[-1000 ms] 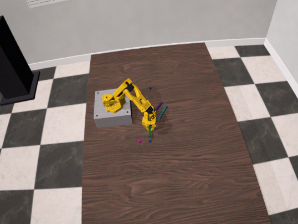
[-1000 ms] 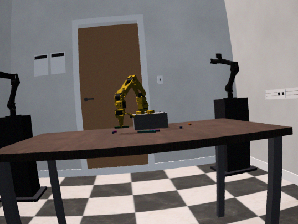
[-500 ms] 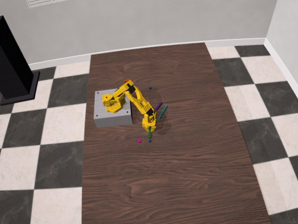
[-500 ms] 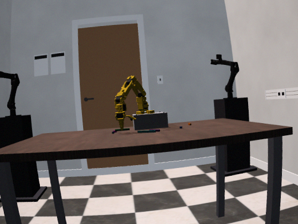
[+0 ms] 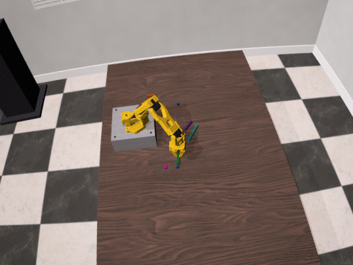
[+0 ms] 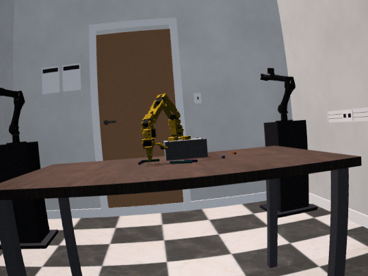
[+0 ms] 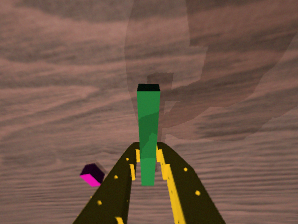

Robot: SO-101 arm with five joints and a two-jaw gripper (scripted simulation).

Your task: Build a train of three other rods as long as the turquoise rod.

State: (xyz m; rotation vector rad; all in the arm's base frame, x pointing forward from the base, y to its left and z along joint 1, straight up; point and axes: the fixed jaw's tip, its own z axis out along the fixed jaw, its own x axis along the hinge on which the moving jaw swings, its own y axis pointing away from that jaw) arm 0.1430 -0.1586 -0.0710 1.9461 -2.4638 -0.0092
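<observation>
My gripper point(image 5: 177, 152) is shut on the green rod point(image 5: 178, 159), which also shows in the wrist view point(image 7: 149, 132) between my jaws, sticking out ahead just over the table. A magenta rod point(image 5: 165, 166) lies a little to the left; it shows at the lower left in the wrist view point(image 7: 92, 175). A blue rod point(image 5: 178, 166) lies just past the green rod's free end. The turquoise rod point(image 5: 193, 132) and a purple rod point(image 5: 187, 125) lie side by side to the right of the arm. Another blue rod point(image 5: 178, 103) lies farther back. An orange rod point(image 5: 150, 95) peeks out behind the arm.
The arm's grey base block point(image 5: 132, 132) stands at the table's left edge. In the exterior view the gripper point(image 6: 149, 150) hangs low over the table, left of the block point(image 6: 185, 148).
</observation>
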